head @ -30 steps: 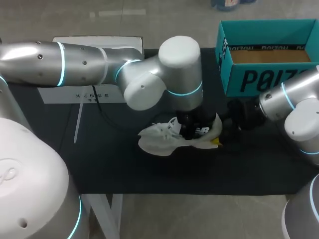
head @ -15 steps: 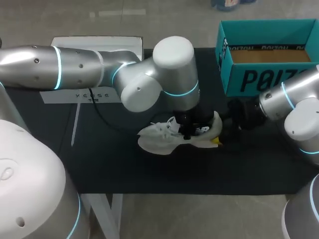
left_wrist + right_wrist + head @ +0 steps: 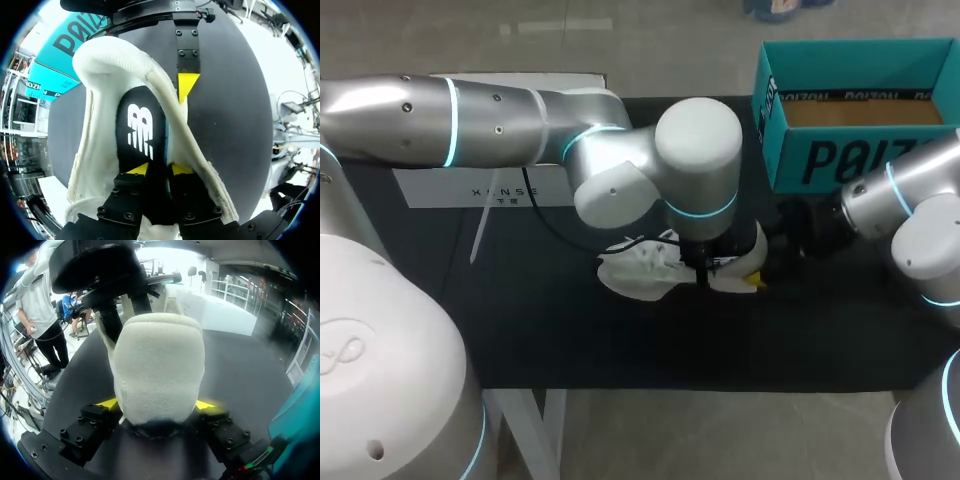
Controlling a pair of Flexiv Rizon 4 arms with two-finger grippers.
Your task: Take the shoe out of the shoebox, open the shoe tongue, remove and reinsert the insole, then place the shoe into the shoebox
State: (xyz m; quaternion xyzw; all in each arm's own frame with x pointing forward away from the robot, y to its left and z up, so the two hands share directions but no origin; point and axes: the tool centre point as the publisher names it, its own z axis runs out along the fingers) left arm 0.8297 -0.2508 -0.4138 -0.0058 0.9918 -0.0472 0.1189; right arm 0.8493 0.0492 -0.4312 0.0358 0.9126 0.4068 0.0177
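A white shoe (image 3: pixel 638 276) lies on the black mat with its heel toward the teal shoebox (image 3: pixel 850 150). My left gripper (image 3: pixel 159 169) reaches down into the shoe's opening, and its yellow tips pinch the sides of the black insole (image 3: pixel 142 125) around its middle. In the head view the left wrist (image 3: pixel 698 165) hides only part of that gripper. My right gripper (image 3: pixel 156 404) is shut on the shoe's padded heel (image 3: pixel 157 365), one finger on each side. One of its fingers (image 3: pixel 187 82) shows outside the heel in the left wrist view. The shoe's inside ahead of the insole is hidden.
The open shoebox stands at the back right of the mat, close behind my right arm (image 3: pixel 910 210). A white flat board (image 3: pixel 480 185) lies at the back left, with a thin white strip (image 3: pixel 477 245) beside it. The mat's front part (image 3: pixel 620 340) is bare.
My left gripper's fingers have closed in from wide apart onto the insole, and the left wrist has shifted slightly right over the shoe. The right arm has kept still.
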